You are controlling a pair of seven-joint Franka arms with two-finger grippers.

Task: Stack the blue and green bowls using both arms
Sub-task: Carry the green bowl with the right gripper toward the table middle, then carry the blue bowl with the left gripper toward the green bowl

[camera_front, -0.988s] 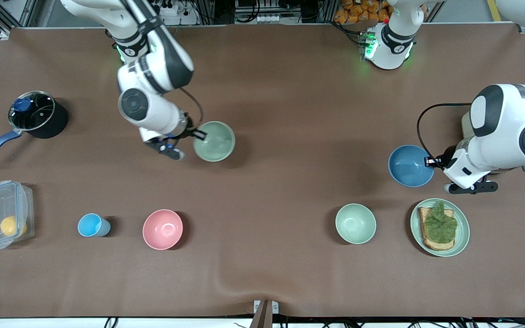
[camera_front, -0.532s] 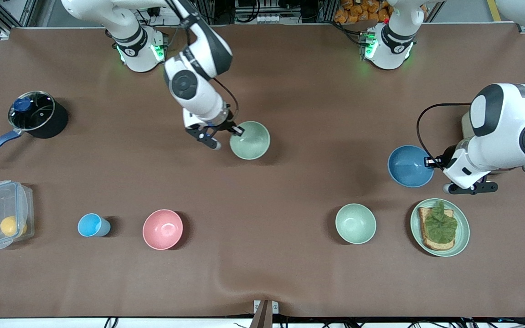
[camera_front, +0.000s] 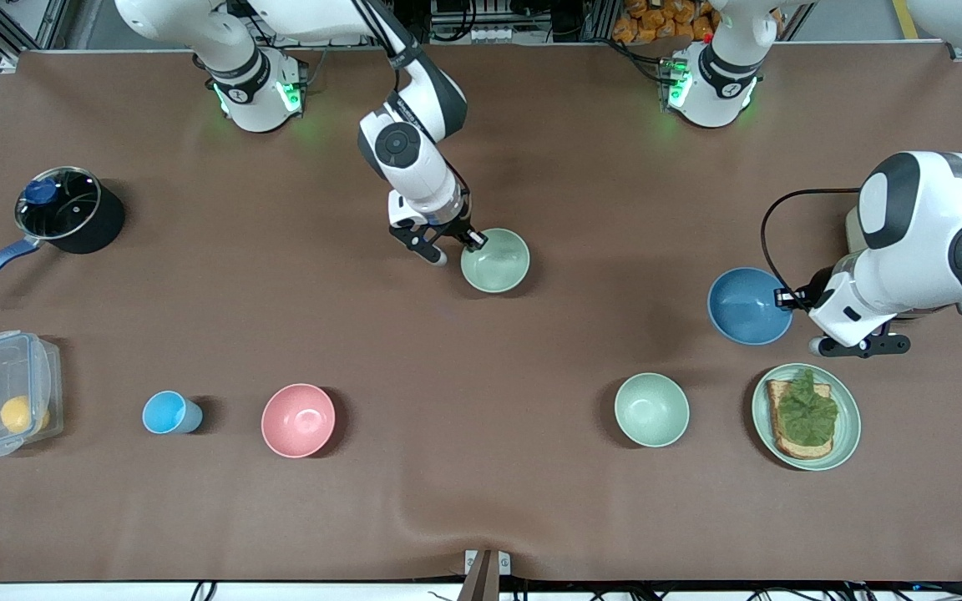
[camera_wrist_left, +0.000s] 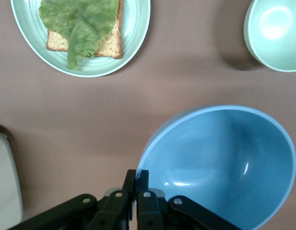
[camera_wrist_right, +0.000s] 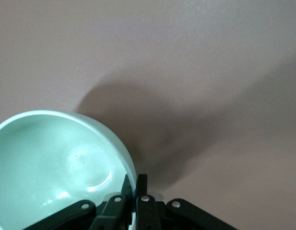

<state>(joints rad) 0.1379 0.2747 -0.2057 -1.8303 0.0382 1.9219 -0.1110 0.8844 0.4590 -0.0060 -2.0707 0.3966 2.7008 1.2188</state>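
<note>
Right end effector (camera_front: 458, 248) (camera_wrist_right: 134, 188) pinching the rim of the round matte sage-green bowl (camera_front: 495, 260) (camera_wrist_right: 56, 167), fingers closed down to the wall's thickness, one inside and one outside, at about the bowl's 10 o'clock edge in the front view. Holding that bowl on or just above the brown worktop (camera_front: 481, 501), its shadow falling on the cloth close beside it, over the middle stretch toward the robots' bases.

Left end effector (camera_front: 786, 298) (camera_wrist_left: 136, 179) gripping the round matte sky-blue bowl (camera_front: 750, 305) (camera_wrist_left: 224, 163) the same way, fingers nearly together across the rim at the bowl's 3 o'clock edge in the front view. Sitting toward the left arm's end of the worktop; not possible to tell whether lifted or resting.

Lying nearer the front camera than the blue bowl: a paler mint-green round bowl (camera_front: 652, 409) (camera_wrist_left: 276, 33) at roughly its 7 o'clock, and a flat pale-green plate (camera_front: 847, 434) (camera_wrist_left: 138, 28) carrying toast with a lettuce leaf (camera_front: 804, 413) (camera_wrist_left: 83, 24) at roughly its 5 o'clock, both apart from it.

Standing well apart toward the right arm's end: a round pink bowl (camera_front: 298, 420), a small light-blue cup (camera_front: 168, 412), a clear lidded plastic box (camera_front: 5, 392) and a black saucepan with a blue handle (camera_front: 63, 213).
</note>
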